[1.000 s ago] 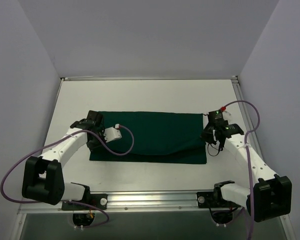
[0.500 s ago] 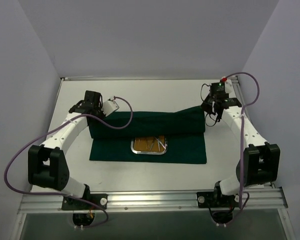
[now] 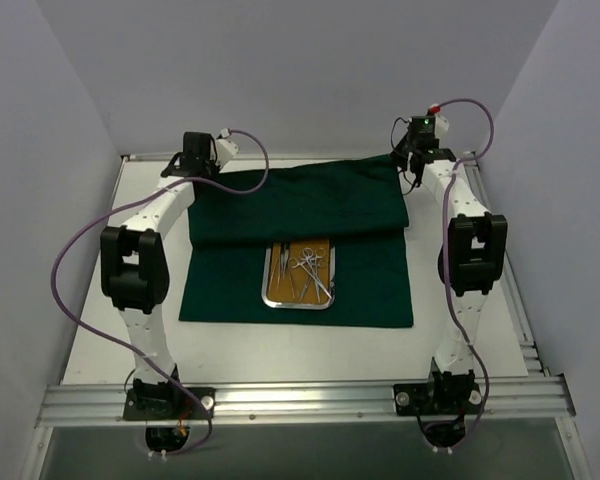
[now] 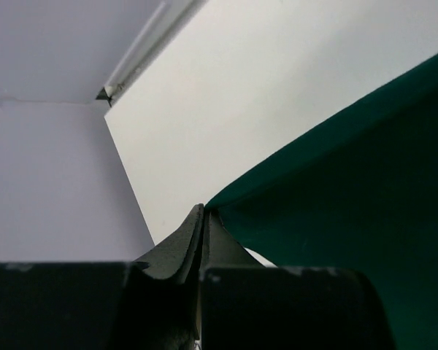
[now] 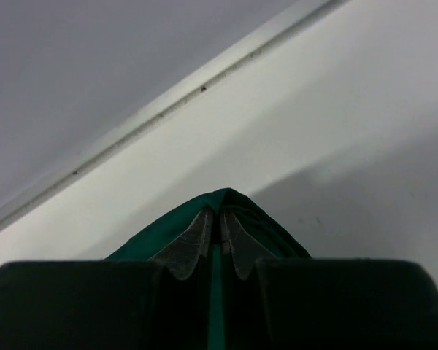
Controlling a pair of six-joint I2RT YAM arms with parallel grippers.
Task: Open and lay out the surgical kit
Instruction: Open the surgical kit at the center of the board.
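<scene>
The dark green cloth wrap (image 3: 300, 205) lies unfolded across the table, its far flap stretched towards the back edge. My left gripper (image 3: 196, 172) is shut on the flap's far left corner, and my right gripper (image 3: 412, 166) is shut on its far right corner. Cloth (image 4: 365, 189) hangs from the left gripper (image 4: 203, 211) in the left wrist view. Cloth (image 5: 160, 237) wraps the right gripper (image 5: 220, 212) in the right wrist view. The steel tray (image 3: 269, 274) with an orange-brown inside sits uncovered on the near half. Ring-handled clamps (image 3: 308, 264) and thin tweezers (image 3: 286, 262) lie in it.
A metal rail (image 3: 300, 157) runs along the table's back edge, just behind both grippers, with the grey back wall above it. Side walls close in left and right. Purple cables (image 3: 75, 260) loop off both arms. Bare white table (image 3: 300, 345) lies in front of the cloth.
Both grippers have carried the cloth's flap from the near side to the back edge, arms stretching out. The tray and its instruments, covered a second ago, now show.
</scene>
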